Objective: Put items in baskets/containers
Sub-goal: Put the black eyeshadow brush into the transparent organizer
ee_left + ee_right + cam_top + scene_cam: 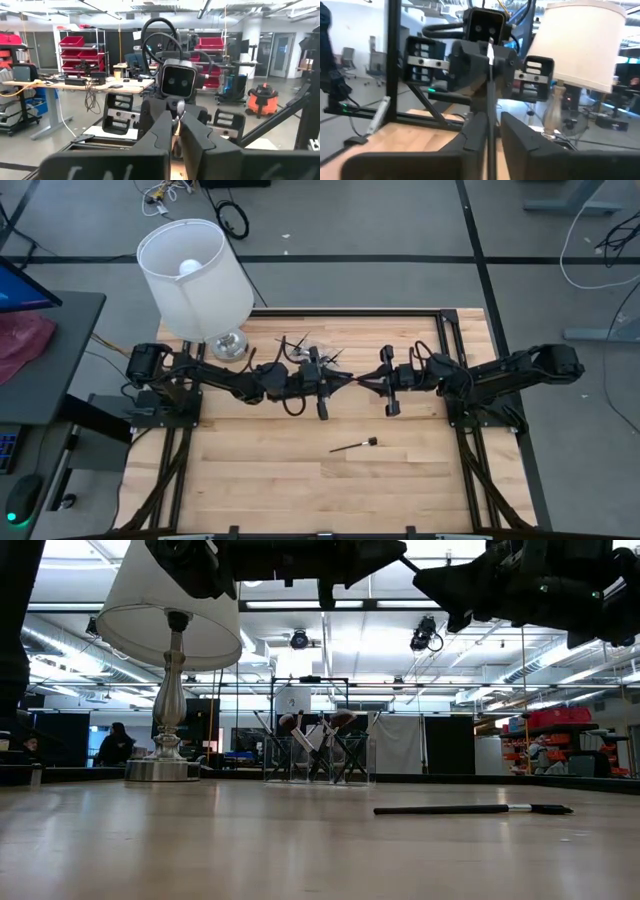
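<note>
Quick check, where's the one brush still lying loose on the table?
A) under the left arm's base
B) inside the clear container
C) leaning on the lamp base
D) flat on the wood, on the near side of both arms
D: the loose brush lies flat on bare wood on the near side of both arms, apart from the clear container and the lamp.

**No legible text in any view**

I can't read a single word, number, brand or sign in my feeds. Ahead of my left gripper [176, 134], the red bins [71, 42] on the far shelving carry no marks I can make out. The lamp [580, 42] beyond my right gripper [490, 131] has a plain white shade. Whatever shows on the blue monitor [20, 288] at the table's edge is too small for me to tell.
</note>
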Action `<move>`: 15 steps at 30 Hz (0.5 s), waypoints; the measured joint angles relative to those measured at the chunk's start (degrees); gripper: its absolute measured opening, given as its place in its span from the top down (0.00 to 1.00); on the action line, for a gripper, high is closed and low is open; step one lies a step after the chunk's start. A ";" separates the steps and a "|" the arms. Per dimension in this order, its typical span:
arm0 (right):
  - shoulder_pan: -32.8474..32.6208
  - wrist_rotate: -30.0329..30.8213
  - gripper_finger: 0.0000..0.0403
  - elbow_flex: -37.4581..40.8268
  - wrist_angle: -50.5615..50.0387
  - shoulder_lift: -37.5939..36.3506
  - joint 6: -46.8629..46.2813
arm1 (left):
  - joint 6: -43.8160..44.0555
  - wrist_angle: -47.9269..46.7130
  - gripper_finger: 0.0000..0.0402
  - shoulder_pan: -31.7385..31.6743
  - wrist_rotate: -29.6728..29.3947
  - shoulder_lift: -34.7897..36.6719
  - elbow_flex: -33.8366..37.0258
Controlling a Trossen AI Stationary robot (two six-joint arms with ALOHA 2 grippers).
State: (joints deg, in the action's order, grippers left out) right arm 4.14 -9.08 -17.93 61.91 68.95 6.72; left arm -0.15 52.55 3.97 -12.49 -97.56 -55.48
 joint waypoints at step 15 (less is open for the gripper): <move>-0.02 14.90 0.55 0.00 -26.92 -0.02 3.89 | 1.03 -17.19 0.95 0.21 -19.36 2.28 0.02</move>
State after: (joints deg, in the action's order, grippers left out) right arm 4.12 5.82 -17.93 34.98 68.93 10.61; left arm 0.88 35.36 4.18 -31.85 -95.28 -55.46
